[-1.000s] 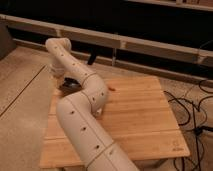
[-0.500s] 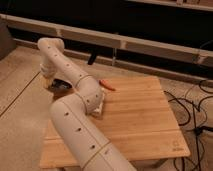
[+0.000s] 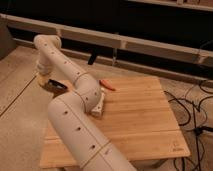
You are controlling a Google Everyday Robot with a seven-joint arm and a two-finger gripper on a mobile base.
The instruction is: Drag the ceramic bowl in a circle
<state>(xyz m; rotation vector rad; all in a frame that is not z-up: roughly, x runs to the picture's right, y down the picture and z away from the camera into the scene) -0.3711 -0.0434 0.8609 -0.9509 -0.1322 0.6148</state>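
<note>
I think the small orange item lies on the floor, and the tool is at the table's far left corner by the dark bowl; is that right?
Not quite: the camera view shows the small orange item lying on the wooden table, near its far edge, not on the floor. The rest holds: the tool is at the table's far left corner by the ceramic bowl.

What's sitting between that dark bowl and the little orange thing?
In the camera view, only the robot's arm crosses there; its tool sits at the bowl.
</note>
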